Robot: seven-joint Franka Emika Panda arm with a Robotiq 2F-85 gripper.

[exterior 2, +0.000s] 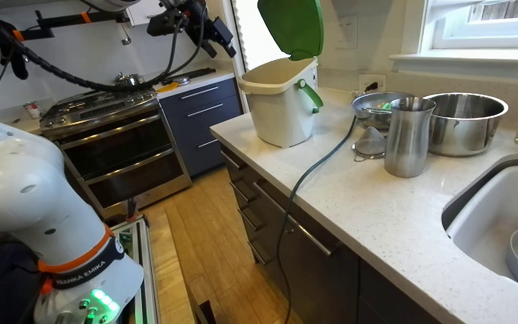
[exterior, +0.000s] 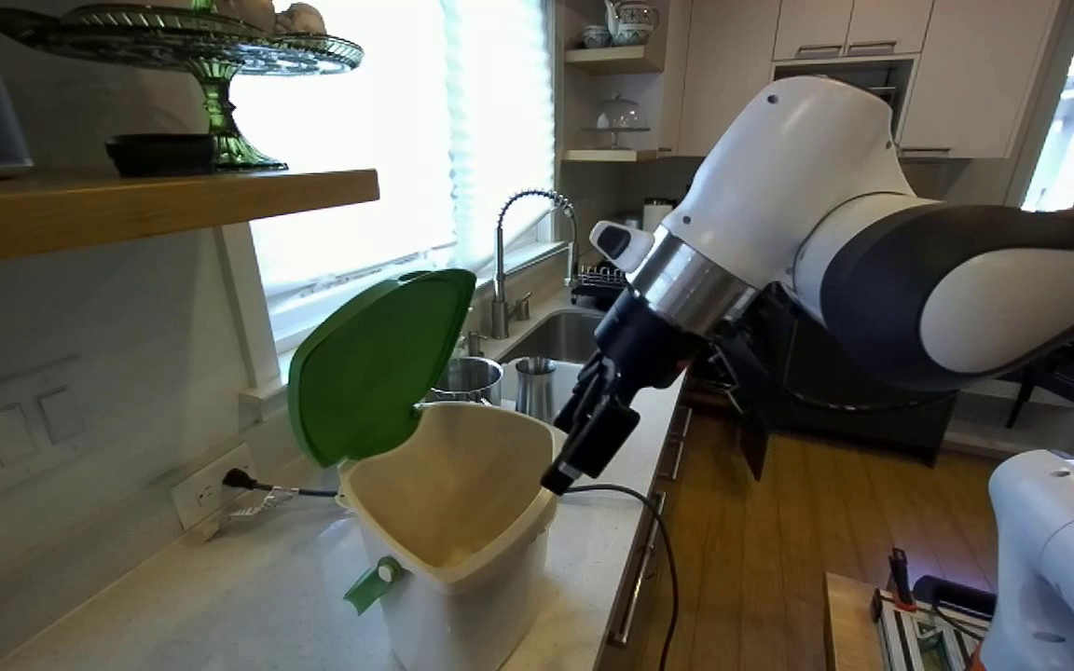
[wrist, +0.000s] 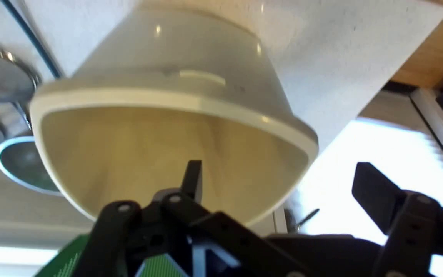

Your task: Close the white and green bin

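The white and green bin (exterior: 462,606) stands upright on the counter with its mouth uncovered. It also shows in an exterior view (exterior 2: 281,114) and the wrist view (wrist: 183,50). Its green lid (exterior: 378,373) is raised on its hinge on the wall side; it also shows in an exterior view (exterior 2: 297,29). Part of the lid (wrist: 160,267) shows behind the fingers in the wrist view. My gripper (exterior: 563,452) is by the bin's rim on the side away from the lid. In the wrist view the fingers (wrist: 279,167) are wide apart with nothing held. Whether they touch the rim is unclear.
A wooden shelf (exterior: 164,205) with a green glass stand (exterior: 220,102) hangs above the counter. A steel pitcher (exterior 2: 407,139), steel pot (exterior 2: 466,128) and strainer (exterior 2: 370,143) stand beside the bin. A cable (exterior 2: 317,166) crosses the counter (exterior 2: 353,211) towards the sink side (exterior 2: 488,216).
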